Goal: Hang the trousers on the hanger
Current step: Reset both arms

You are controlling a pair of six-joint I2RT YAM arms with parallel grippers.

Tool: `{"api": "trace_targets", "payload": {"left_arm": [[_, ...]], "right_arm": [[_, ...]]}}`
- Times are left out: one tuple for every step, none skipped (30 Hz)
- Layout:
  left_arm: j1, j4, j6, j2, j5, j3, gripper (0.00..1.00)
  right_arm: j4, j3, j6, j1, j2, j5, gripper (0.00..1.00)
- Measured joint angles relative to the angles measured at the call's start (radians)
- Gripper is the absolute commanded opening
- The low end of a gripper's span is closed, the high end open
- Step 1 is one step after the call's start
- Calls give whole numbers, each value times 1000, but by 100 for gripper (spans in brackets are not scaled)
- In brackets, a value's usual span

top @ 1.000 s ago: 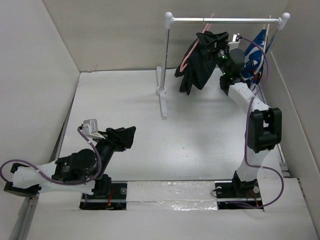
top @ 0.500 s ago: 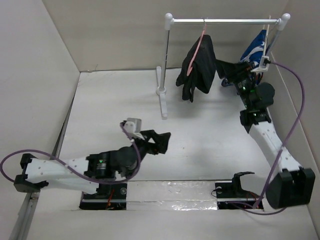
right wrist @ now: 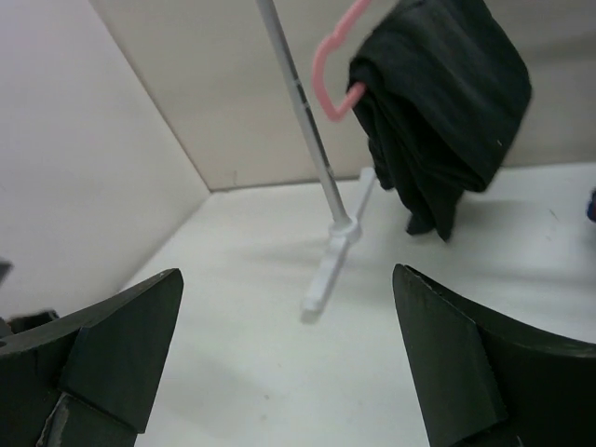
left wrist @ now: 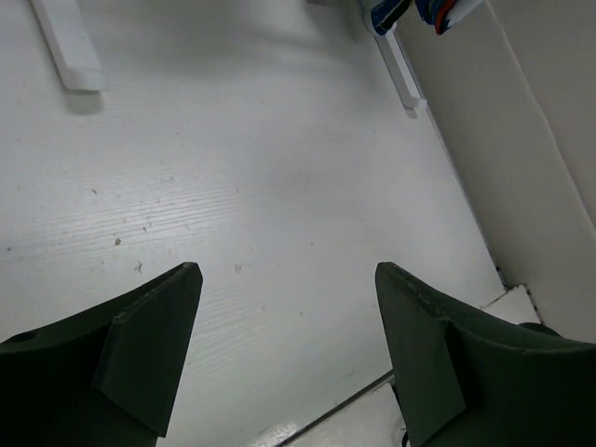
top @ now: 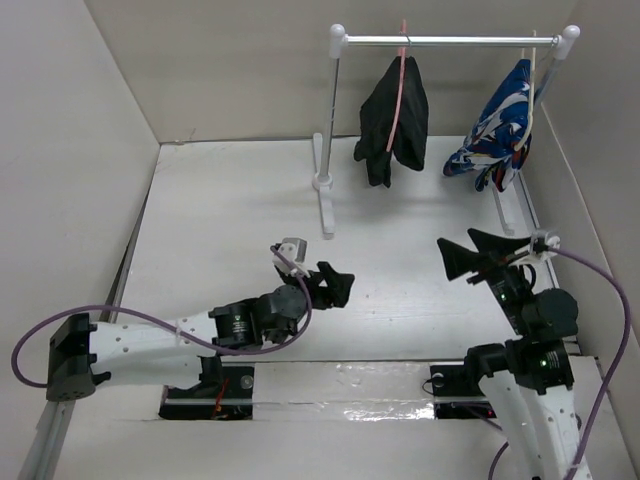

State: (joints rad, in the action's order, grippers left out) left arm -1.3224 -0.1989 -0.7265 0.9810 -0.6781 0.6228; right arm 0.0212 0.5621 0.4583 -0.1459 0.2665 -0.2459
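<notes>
The black trousers (top: 392, 118) hang folded over the pink hanger (top: 400, 92), which hooks on the rail of the stand. They also show in the right wrist view (right wrist: 442, 102) with the pink hanger (right wrist: 333, 58) beside them. My left gripper (top: 335, 285) is open and empty, low over the table's middle near the front. My right gripper (top: 470, 252) is open and empty at the right, well in front of the rail and apart from the trousers.
The white-and-silver rail stand (top: 331, 120) stands at the back, its foot (top: 325, 205) reaching forward. A blue-white-red patterned garment (top: 497, 130) hangs at the rail's right end. White walls close in the left, back and right sides.
My right gripper has drawn back from the rail toward the front right. My left gripper has moved right toward the table's middle. The trousers now hang straight.
</notes>
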Motion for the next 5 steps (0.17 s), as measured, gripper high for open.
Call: {"api": "trace_targets", "payload": {"left_arm": [[0, -3, -16, -32, -5, -23, 73], [0, -9, -37, -54, -12, -39, 73], [0, -12, -48, -82, -15, -61, 73], [0, -20, -66, -101, -17, -80, 73], [0, -20, -82, -115, -19, -98, 73]], "right_arm": [[49, -17, -19, 0, -44, 5, 100], [93, -33, -33, 0, -79, 10, 100], [134, -50, -45, 0, -106, 13, 100], [173, -63, -59, 0, -126, 13, 100], [207, -76, -70, 0, -138, 13, 100]]}}
